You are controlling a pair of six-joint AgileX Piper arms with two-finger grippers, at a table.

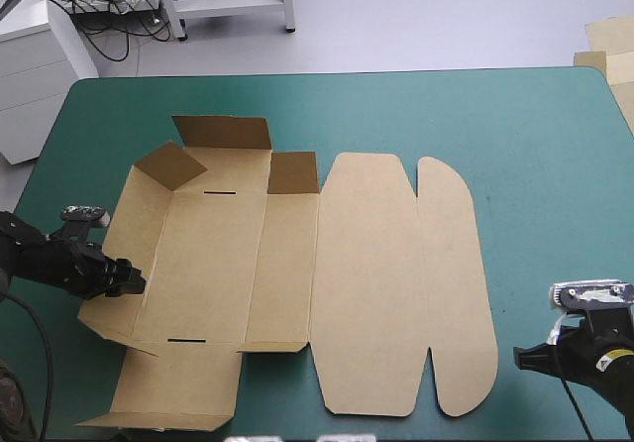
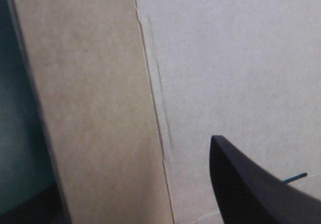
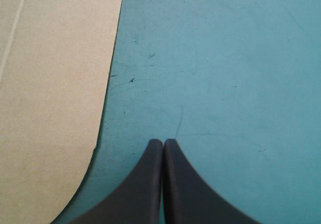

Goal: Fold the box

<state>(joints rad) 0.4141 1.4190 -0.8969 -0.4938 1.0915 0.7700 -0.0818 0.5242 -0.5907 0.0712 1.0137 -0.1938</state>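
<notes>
Well, the brown box (image 1: 367, 274) lies mostly flat on the teal-green counter (image 1: 535, 145), its left wall tipped up between the left hand's (image 1: 127, 278) parted fingers (image 2: 251, 184). The right hand (image 3: 163, 141), pinched shut, hangs over bare counter beside it. More board (image 1: 609, 41) lies past the far right corner.

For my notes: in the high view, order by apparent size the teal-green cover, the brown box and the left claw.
Largest: the teal-green cover
Then: the brown box
Smallest: the left claw
</notes>
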